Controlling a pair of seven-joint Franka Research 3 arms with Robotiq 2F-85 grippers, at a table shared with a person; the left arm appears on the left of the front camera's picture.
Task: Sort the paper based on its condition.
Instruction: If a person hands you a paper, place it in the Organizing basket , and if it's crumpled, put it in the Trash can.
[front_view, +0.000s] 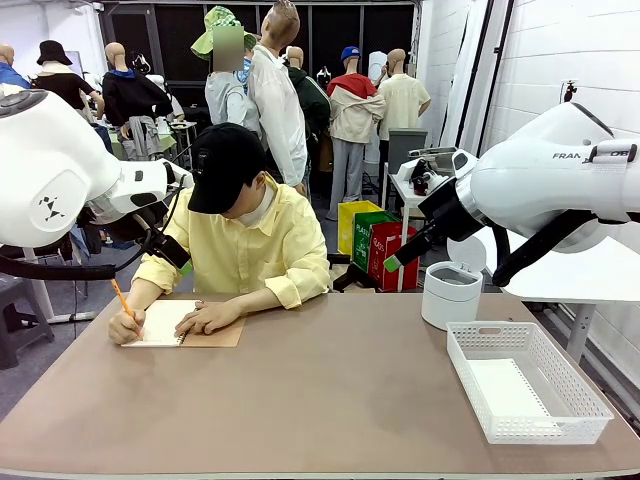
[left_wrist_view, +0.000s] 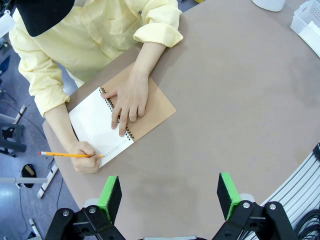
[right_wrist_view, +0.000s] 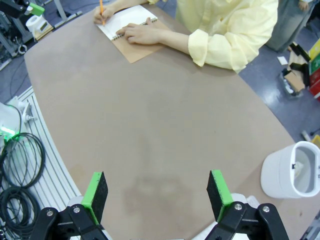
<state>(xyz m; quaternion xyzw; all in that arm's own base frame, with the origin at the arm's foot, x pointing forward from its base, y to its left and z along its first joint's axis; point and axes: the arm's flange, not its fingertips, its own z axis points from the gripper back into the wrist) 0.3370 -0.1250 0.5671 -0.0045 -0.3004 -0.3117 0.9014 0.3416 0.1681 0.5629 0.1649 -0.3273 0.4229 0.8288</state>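
A white sheet of paper (front_view: 506, 388) lies flat in the white mesh basket (front_view: 470, 368) at the table's right. Across the table a person writes with an orange pencil (left_wrist_view: 70, 154) on the open white page of a spiral notebook (left_wrist_view: 95, 122) with a brown kraft cover; the other hand (left_wrist_view: 129, 100) presses it flat. My left gripper (left_wrist_view: 170, 196) hangs open above bare table, near the notebook, with nothing between its green pads. Over the table's near middle, my right gripper (right_wrist_view: 157, 192) is also open and holds nothing.
A round white bin (front_view: 451, 294) stands behind the basket at the back right; something white lies inside it (right_wrist_view: 299, 169). Bare brown tabletop (front_view: 330, 390) spreads between the notebook and the basket. Cables (right_wrist_view: 20, 165) lie beside the table's edge.
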